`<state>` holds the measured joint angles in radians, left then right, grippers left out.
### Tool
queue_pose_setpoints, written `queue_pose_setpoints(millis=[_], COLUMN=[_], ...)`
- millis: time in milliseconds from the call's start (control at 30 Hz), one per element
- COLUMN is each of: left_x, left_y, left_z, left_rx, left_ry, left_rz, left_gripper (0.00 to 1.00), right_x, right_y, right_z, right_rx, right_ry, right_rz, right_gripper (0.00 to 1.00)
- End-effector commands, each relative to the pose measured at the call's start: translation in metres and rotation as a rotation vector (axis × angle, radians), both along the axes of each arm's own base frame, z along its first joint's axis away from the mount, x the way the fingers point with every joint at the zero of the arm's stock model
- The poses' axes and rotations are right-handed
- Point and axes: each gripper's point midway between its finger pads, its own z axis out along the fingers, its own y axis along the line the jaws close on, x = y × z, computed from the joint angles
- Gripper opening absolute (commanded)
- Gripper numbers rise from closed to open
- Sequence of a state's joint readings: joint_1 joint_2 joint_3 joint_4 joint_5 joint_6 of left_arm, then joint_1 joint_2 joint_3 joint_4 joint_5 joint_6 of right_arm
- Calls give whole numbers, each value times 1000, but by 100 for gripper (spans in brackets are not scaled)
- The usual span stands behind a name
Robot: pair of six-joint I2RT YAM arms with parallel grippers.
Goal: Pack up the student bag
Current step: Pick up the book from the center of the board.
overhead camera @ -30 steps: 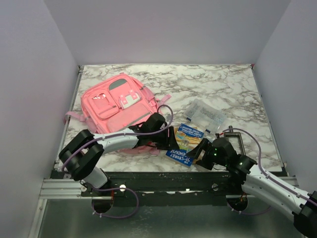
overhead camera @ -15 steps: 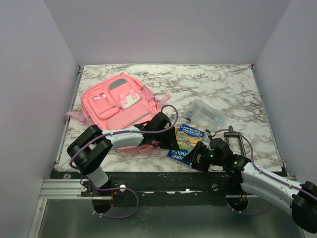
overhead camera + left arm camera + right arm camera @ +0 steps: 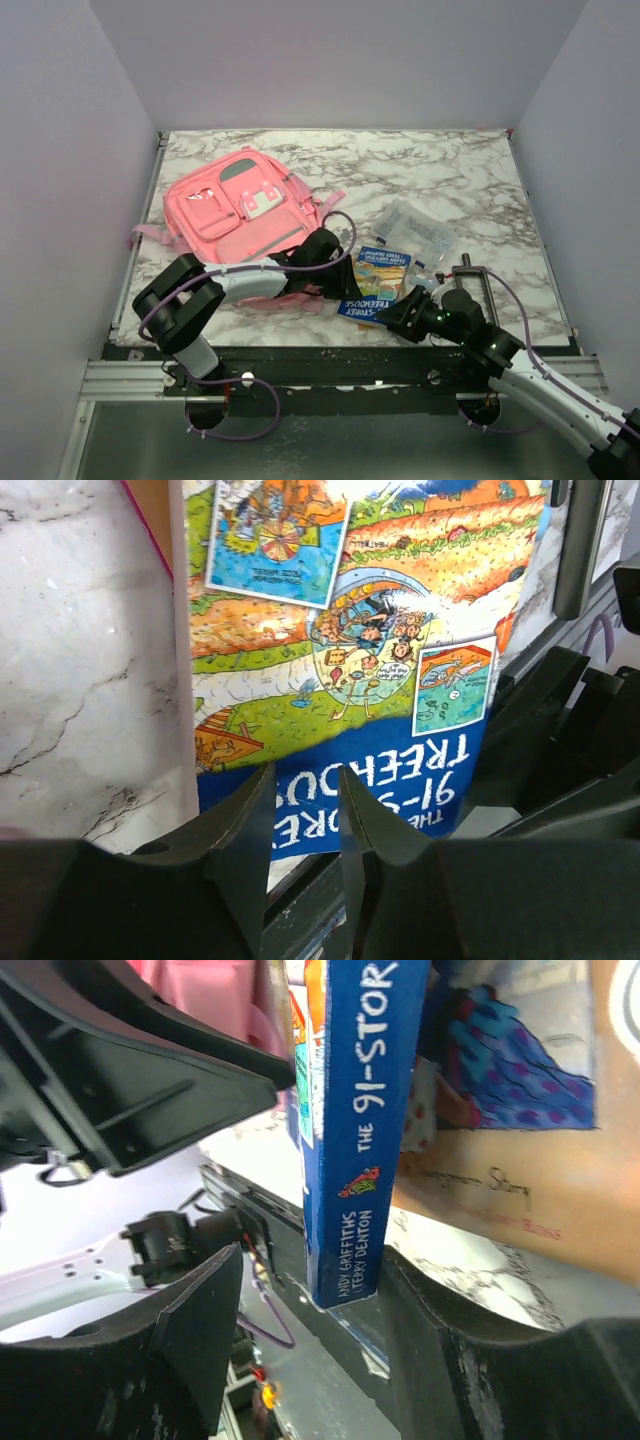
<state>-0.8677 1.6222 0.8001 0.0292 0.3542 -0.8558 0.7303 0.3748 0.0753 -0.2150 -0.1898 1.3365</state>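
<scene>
The pink student bag (image 3: 238,212) lies flat at the back left, front pockets up. A blue-spined picture book, "The 91-Storey Treehouse" (image 3: 376,280), lies near the table's front edge, its near corner raised. My left gripper (image 3: 340,272) reaches over the bag's lower edge. In the left wrist view it (image 3: 305,775) hovers just above the book's cover (image 3: 340,630), open with a narrow gap and empty. My right gripper (image 3: 393,315) is open with the book's spine corner (image 3: 360,1110) between its jaws (image 3: 315,1260); the right finger (image 3: 450,1330) lies under the book and the left one stands apart.
A second book with a tan cover (image 3: 520,1160) lies under the blue one. A clear plastic pouch (image 3: 415,232) lies to the right of the books. The black table rail (image 3: 330,355) runs just in front of the books. White walls enclose the marble table (image 3: 430,170).
My right gripper has tilted and risen slightly under the book's near corner. The book has turned and lifted slightly. My left gripper has crept a little toward the book.
</scene>
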Motion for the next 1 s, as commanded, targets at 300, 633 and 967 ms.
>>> queue_pose_setpoints(millis=[300,633,967], left_x=[-31,-26,8], left_y=[15,17,60], left_z=[-26,13,162], left_rx=[78,7,-171], left_ry=[78,-28,-367], left_rz=[-54,-56,93], left_gripper=[33,45,87], right_x=[48,49,49], right_y=[6,20,21], right_z=[8,26,118], right_rx=[27,-39,-141], right_ry=[-124,-191,-457], right_rz=[-152,-28,125], right_gripper=[58,3,1])
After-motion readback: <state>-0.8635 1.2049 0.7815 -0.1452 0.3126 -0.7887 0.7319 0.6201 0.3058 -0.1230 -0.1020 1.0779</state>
